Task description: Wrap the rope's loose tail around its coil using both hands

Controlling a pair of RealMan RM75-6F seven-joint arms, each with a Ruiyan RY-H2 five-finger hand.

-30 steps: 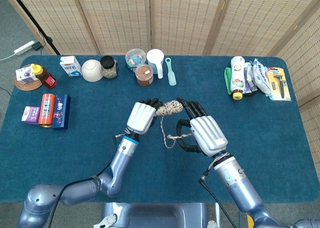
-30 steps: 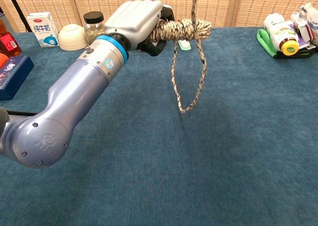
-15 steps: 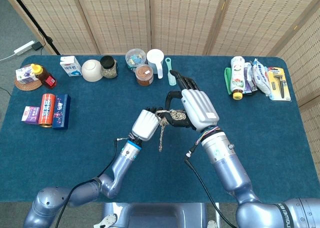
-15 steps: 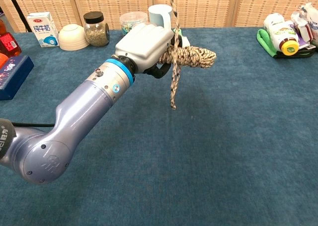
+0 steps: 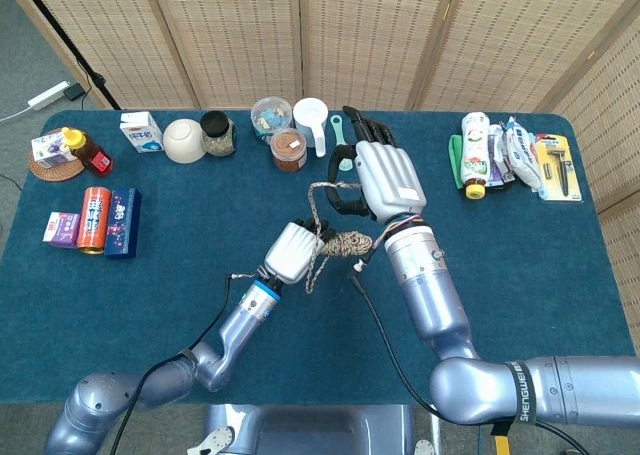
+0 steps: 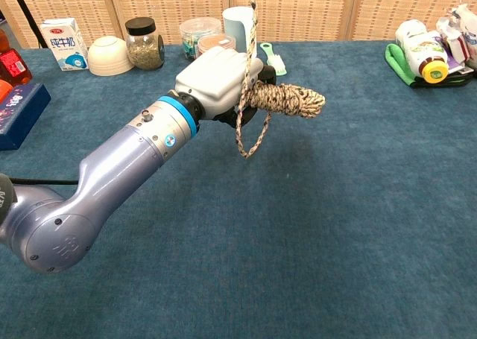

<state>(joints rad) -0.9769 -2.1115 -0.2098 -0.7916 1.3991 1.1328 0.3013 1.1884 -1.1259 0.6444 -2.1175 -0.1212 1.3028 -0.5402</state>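
Rope coil [image 6: 287,100] sits in your left hand [image 5: 292,251], held above the middle of the blue table [image 5: 520,265], clear of its surface; in the chest view the fingers are closed around one end of the bundle and the other end sticks out free to the side. Your right hand [image 5: 380,178] is raised beyond the coil, toward the far edge, with the loose tail [image 5: 322,187] caught at its thumb side, though you cannot tell from either view exactly how the fingers clamp it. From the coil the tail hangs in a short loop [image 6: 250,134] just below your left hand and then runs straight up out of the chest view.

Along the far edge stand a milk carton [image 5: 141,131], a white bowl [image 5: 184,140], a dark-lidded jar [image 5: 217,133], a clear tub [image 5: 271,116], a brown-filled container [image 5: 288,149], a white cup [image 5: 311,120] and a green brush [image 5: 341,142]. Near the left edge lie an orange can [image 5: 94,218] and a dark blue box [image 5: 122,222]. By the far right corner you have a pile of packets and a bottle with a yellow cap [image 5: 476,165].
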